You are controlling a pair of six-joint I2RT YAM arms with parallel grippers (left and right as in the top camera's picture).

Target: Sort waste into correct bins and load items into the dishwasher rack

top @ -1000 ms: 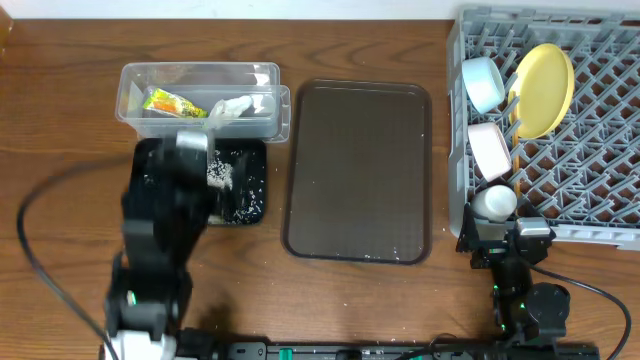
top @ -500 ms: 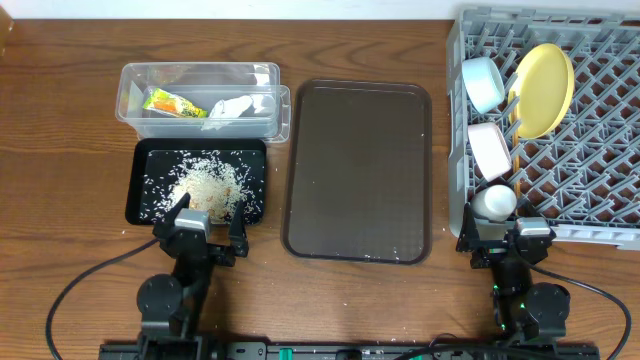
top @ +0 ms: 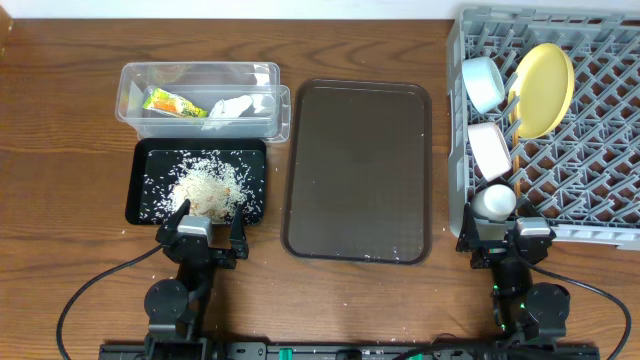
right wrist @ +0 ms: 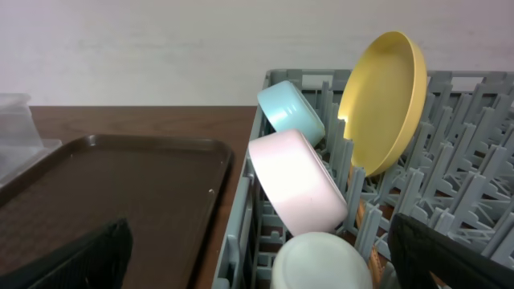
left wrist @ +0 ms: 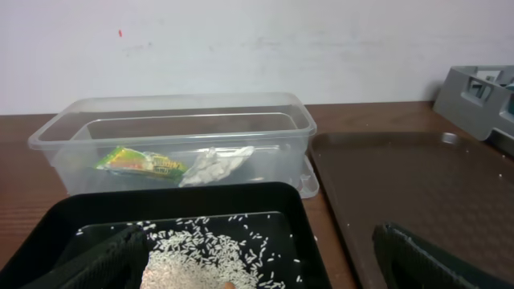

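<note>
Scanning overhead, we find the left end effector [top: 200, 238] and right end effector [top: 510, 240] at the near edge of the brown wooden bench [top: 60, 120]. Left wrist: spread, empty; loose whitish rice scraps [left wrist: 197, 257] lie in the shallow black tray [left wrist: 241, 197]. Right wrist: spread; the round yellow plate [right wrist: 384, 100], likely stiff and slick, stands in the grey lattice rack [right wrist: 474, 144], best taken by its rim; white wall [right wrist: 161, 48] behind.

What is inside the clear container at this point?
A yellow-green snack wrapper and crumpled white paper lie inside the clear container. Anything beneath them is covered.
</note>
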